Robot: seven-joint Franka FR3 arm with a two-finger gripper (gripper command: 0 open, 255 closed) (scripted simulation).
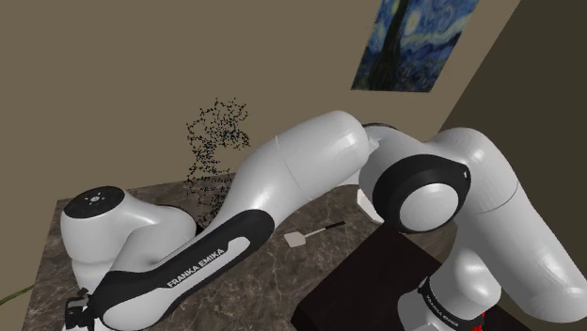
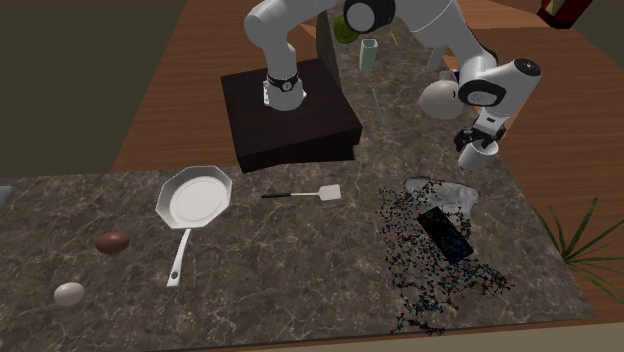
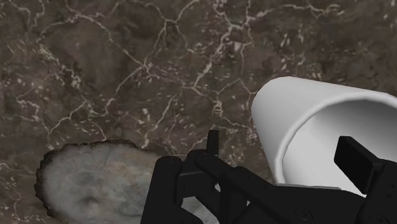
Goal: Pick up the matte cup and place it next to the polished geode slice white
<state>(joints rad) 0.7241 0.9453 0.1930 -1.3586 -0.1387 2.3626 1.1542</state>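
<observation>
Cup [image 2: 472, 157] is upper right in the second exterior view, near the geode [image 3: 95, 181]. Hand [image 3: 284, 145] spread, one finger over the mouth; lifting may snag the rim, tipping it.

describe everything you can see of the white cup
The cup is plain white with a dull finish, a smooth wall and a thin rim, and no handle is in sight. It is tilted so its open mouth faces the wrist camera, and its grey inside looks empty. Behind it lies the dark marbled table. The pale stone slice is close beside it but apart. In the second exterior view it shows just under the end of the arm. Whether it rests on the table I cannot tell.
</observation>
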